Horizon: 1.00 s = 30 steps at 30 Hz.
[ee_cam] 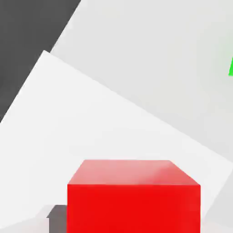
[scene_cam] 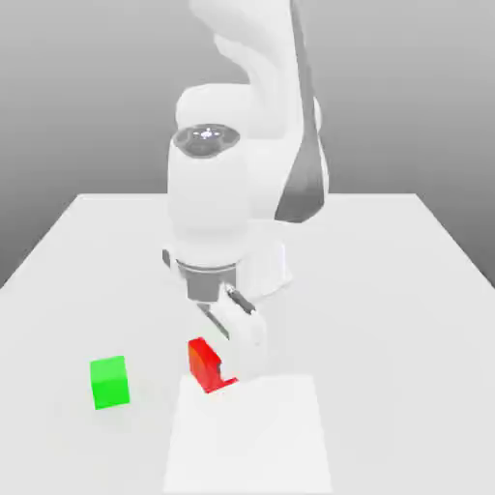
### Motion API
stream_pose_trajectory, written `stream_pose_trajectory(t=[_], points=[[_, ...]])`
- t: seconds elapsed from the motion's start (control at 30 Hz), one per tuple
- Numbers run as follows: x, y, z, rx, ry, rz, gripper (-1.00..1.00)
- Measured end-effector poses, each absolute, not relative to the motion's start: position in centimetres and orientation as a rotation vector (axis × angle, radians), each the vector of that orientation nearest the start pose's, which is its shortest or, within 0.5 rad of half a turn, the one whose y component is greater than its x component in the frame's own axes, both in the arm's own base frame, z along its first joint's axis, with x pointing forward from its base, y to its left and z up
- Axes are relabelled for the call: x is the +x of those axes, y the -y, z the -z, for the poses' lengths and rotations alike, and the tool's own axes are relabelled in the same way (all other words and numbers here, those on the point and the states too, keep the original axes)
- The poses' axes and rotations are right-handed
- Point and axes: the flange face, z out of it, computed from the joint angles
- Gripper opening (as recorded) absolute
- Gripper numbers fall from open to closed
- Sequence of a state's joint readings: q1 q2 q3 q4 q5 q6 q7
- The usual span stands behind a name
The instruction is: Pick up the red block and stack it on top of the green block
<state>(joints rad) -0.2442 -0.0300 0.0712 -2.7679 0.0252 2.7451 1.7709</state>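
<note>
The red block sits low over the white table, near its front and in front of the arm's base. My gripper comes down on it from above. Its fingers stand against the cube's sides, shut on it. In the hand view the red block is very close, with a dark finger pad right against one side. The green block rests on the table toward the exterior view's left of the red one, about two cube widths away. A sliver of the green block shows at the hand view's edge.
A brighter white rectangular patch lies on the table just in front of the red block. The arm's white base stands behind the gripper. The table's surface stretches to the exterior view's right.
</note>
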Motion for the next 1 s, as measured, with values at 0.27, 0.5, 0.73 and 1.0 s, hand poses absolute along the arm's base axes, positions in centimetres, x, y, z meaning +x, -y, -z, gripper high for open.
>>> stream_pose_trajectory(t=[0.27, 0.5, 0.73, 1.0], points=[[36.5, 13.0, -23.6, -1.213, -2.884, 0.000, -1.00], [34.1, 17.8, -24.4, -0.731, -3.048, 0.001, -1.00], [32.8, 20.6, -22.6, -0.472, -3.106, 0.011, -1.00], [32.7, 20.3, -18.4, -0.475, -3.104, 0.006, 1.00]])
